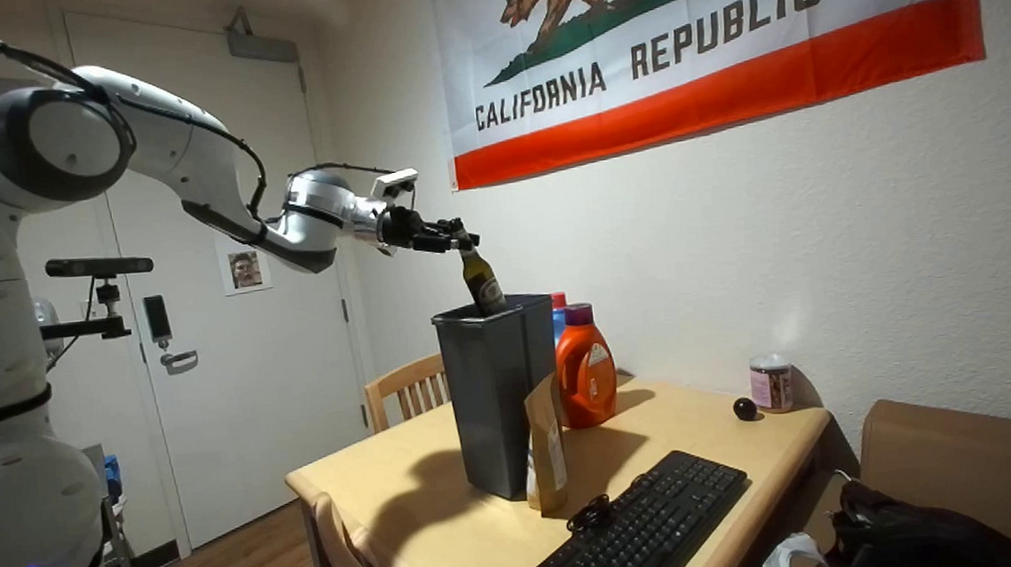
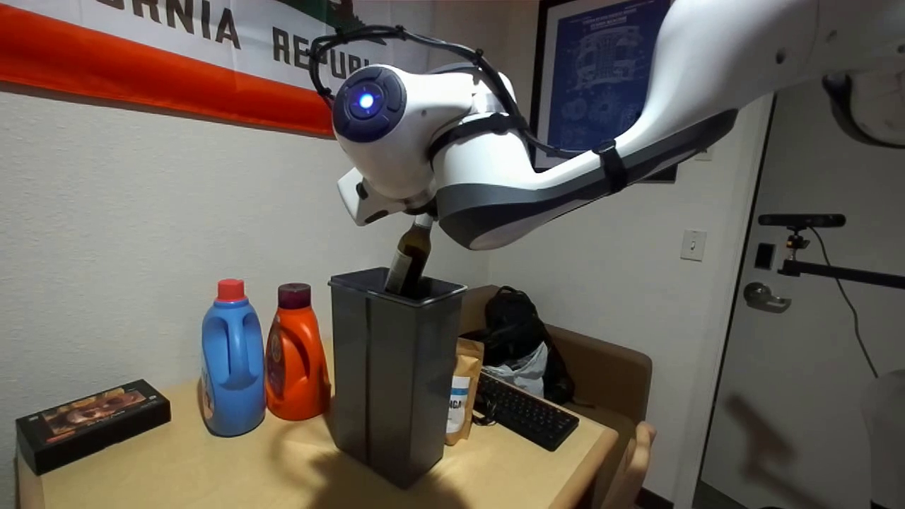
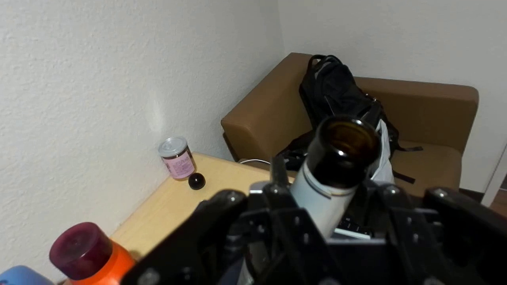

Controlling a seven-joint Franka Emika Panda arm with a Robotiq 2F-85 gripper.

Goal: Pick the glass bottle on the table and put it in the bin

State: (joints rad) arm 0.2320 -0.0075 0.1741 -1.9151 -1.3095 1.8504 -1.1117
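Observation:
The glass bottle (image 1: 481,276), dark amber-brown with a pale neck wrap, hangs tilted at the mouth of the bin (image 1: 489,400). Its base is hidden below the rim; this also shows in an exterior view (image 2: 409,261). My gripper (image 1: 465,236) is above the bin and shut around the bottle's neck. In the wrist view the open bottle top (image 3: 342,160) sticks up between the fingers (image 3: 325,186). The arm hides the gripper in an exterior view. The tall dark grey bin (image 2: 410,367) stands upright on the light tan table (image 1: 410,441).
An orange jug (image 1: 587,371), blue jug (image 2: 233,360) and brown paper bag (image 1: 546,450) stand close to the bin. A keyboard (image 1: 642,523), a black box (image 2: 92,424), a pink-labelled jar (image 1: 772,385) and a dark ball (image 1: 745,409) are on the table. A wall is behind.

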